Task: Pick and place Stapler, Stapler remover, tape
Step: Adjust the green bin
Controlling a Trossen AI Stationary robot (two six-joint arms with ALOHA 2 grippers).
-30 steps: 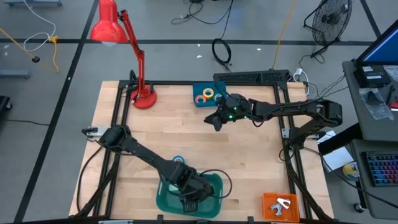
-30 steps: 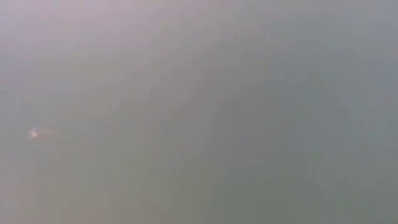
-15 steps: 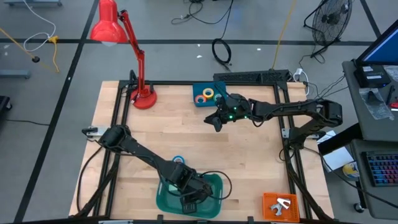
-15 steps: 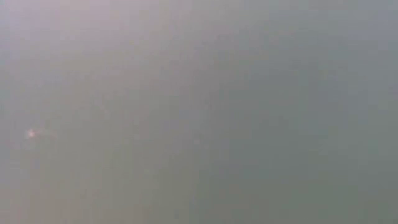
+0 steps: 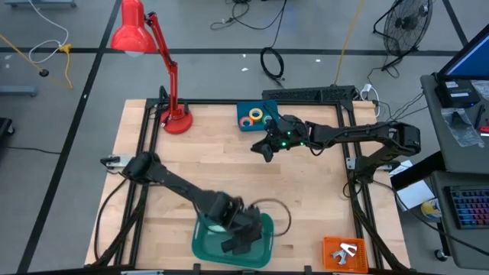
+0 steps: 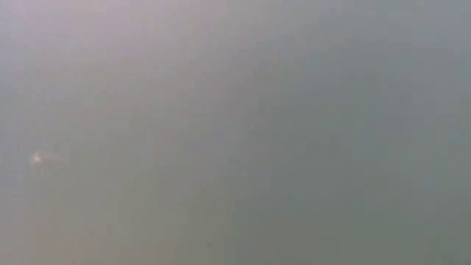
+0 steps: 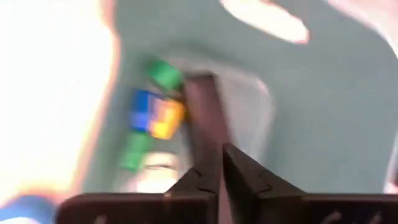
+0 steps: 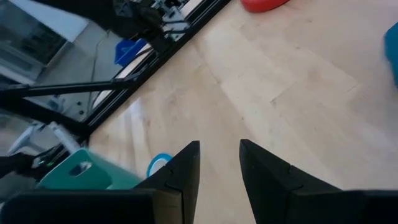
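The left tool [image 5: 235, 246] hangs over the green tray [image 5: 263, 248] at the counter's [image 5: 306, 198] near edge, nearly shut and empty above the long dark stapler [image 7: 205, 118]. Farther right, the right tool [image 5: 265, 153] hovers released, holding nothing, beside the blue tray [image 5: 246, 122] holding the tape rolls [image 5: 255, 116].

Two dark arms work at one wooden table [image 5: 306, 198]. One red lamp [image 5: 164, 69] stands at the far edge, and there are three trays: one blue tray [image 5: 246, 124] with tape rolls [image 5: 255, 116] of uncertain number, one green tray [image 5: 205, 244], and one orange tray [image 5: 330, 260]. One blue tape roll [image 8: 159, 165] lies on the wood beside the green tray.
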